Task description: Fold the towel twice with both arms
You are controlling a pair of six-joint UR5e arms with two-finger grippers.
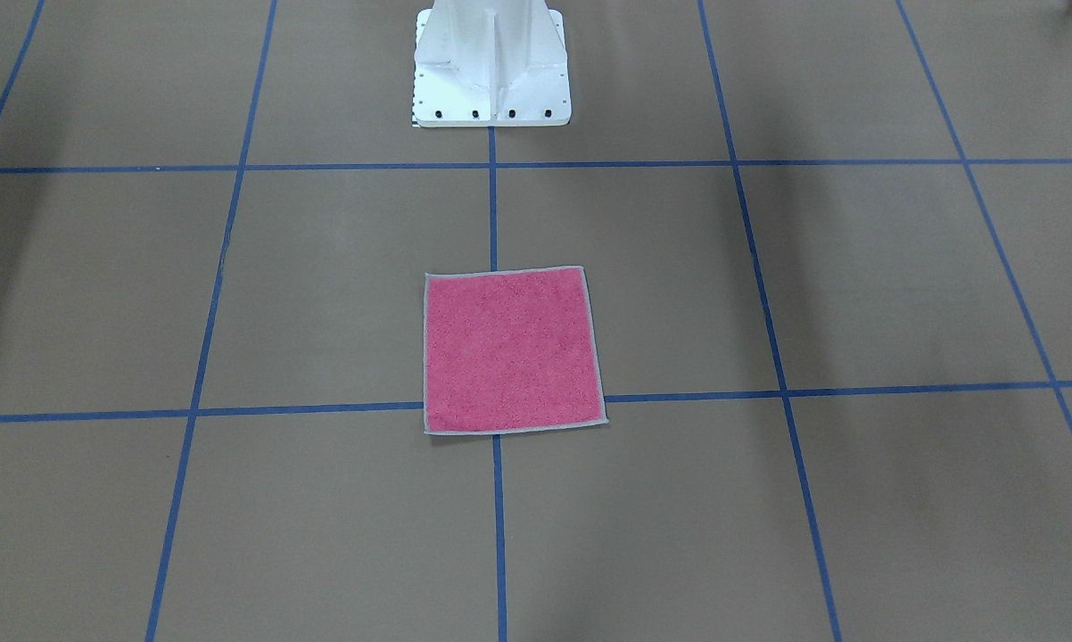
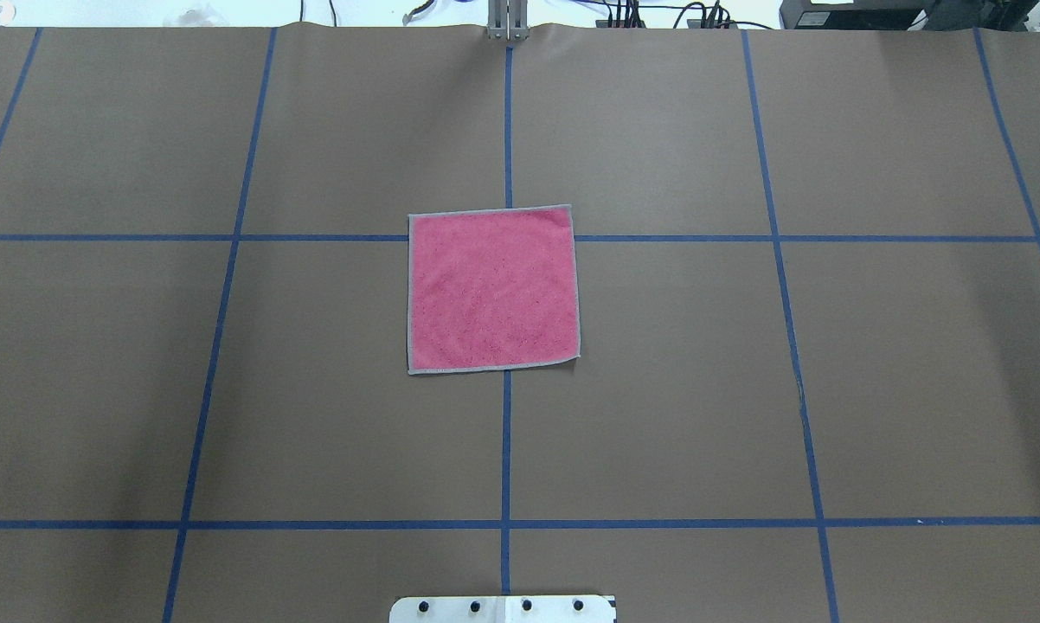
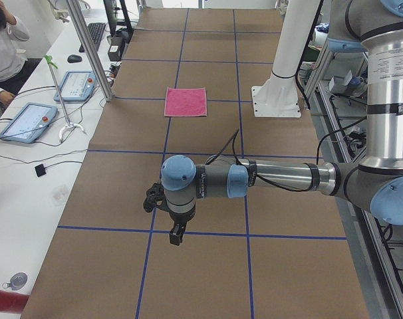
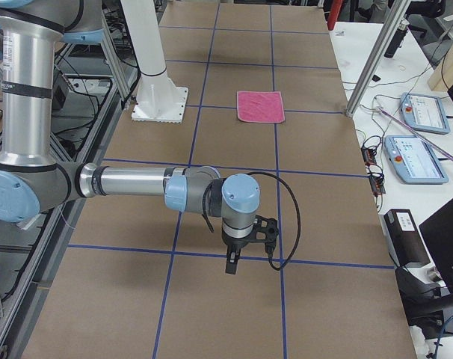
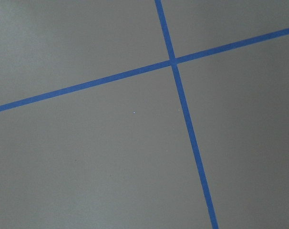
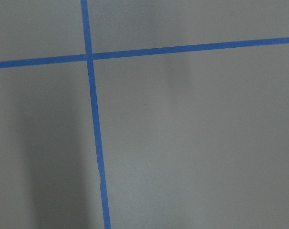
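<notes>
The towel point(image 2: 492, 289) lies flat and unfolded, pink-red face up, at the table's middle; it also shows in the front view point(image 1: 511, 350), the left side view point(image 3: 185, 102) and the right side view point(image 4: 259, 106). My left gripper point(image 3: 177, 236) hangs over the brown table far from the towel, near the table's left end. My right gripper point(image 4: 232, 263) hangs the same way near the right end. Both show only in the side views, so I cannot tell whether they are open or shut. The wrist views show only bare table and blue tape.
The white pedestal base point(image 1: 491, 67) stands behind the towel on the robot's side. Blue tape lines point(image 2: 507, 450) grid the brown table. Control tablets point(image 3: 27, 121) and cables lie on the side bench, where a person point(image 3: 3, 46) sits.
</notes>
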